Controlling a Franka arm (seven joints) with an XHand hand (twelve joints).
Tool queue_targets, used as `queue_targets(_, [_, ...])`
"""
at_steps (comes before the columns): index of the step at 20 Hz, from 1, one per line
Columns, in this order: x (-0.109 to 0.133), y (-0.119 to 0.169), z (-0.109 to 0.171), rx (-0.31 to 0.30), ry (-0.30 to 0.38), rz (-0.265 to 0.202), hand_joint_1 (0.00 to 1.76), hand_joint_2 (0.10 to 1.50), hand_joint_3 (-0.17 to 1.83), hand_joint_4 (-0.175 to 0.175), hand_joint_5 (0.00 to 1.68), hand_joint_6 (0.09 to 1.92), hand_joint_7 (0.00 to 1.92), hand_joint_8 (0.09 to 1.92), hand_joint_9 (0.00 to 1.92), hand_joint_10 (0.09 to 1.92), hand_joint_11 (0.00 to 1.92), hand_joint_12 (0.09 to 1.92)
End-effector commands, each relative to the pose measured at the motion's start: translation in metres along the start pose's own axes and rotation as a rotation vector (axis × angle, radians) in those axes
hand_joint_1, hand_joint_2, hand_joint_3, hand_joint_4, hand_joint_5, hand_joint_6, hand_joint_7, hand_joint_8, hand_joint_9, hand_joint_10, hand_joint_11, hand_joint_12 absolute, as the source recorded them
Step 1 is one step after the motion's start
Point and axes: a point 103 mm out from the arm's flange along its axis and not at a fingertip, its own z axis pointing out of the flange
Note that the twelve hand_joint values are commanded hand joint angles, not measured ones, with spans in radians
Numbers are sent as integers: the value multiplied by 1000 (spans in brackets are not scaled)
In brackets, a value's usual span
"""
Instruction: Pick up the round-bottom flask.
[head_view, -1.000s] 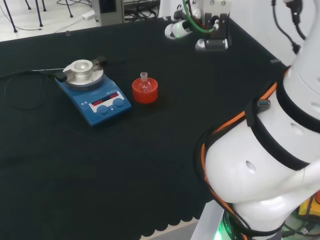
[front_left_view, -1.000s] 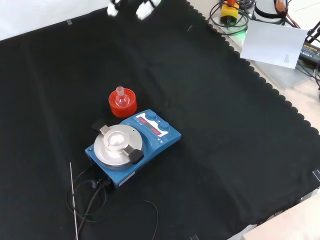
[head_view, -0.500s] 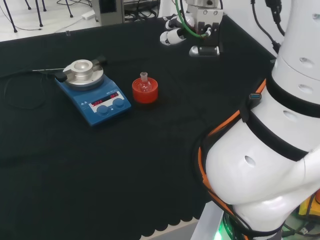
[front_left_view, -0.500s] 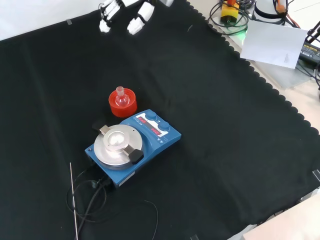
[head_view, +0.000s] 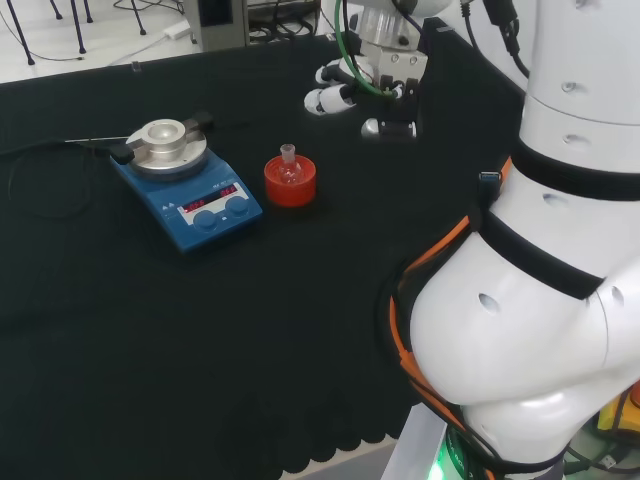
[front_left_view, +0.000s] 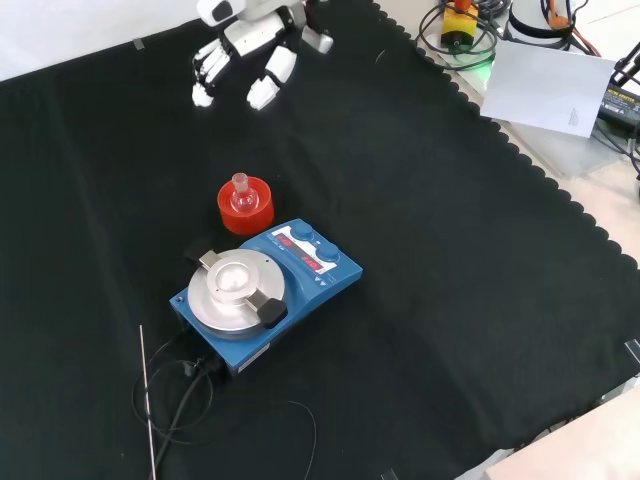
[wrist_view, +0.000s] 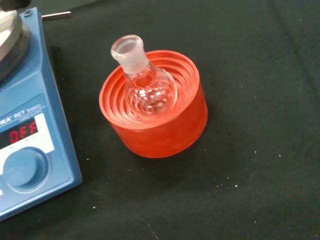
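There's plenty of bare black cloth (front_left_view: 450, 250) around the work. In the front view the scalloped edge runs down the right side, well clear of everything. The hand (front_left_view: 245, 50) hangs above the cloth near the top of that view, fingers loosely spread and pointing down, holding nothing. An open stretch of cloth lies between it and the round-bottom flask (front_left_view: 240, 195).

The flask sits upright in a red ribbed stand (front_left_view: 244, 205), neck up (small and clear, looking empty from the wrist view). Just beside the stand is a blue stirrer plate (front_left_view: 265, 290) with a round metal top, its cable (front_left_view: 175, 400) trailing off over the cloth. The plate flanks the stand on the side away from the hand.
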Motion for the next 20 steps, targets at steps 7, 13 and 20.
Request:
queue_targets(7, [-6, 35, 43, -4, 146, -26, 704, 862, 431, -25, 371, 87, 216, 556, 316, 608, 0, 1216])
queue_targets(13, [-10, 48, 64, 27, 248, -8, 790, 731, 592, -24, 390, 87, 224, 562, 336, 613, 0, 1217])
queue_targets(20, [-13, 53, 83, 19, 340, 14, 845, 652, 672, -22, 437, 87, 221, 568, 334, 614, 0, 1222])
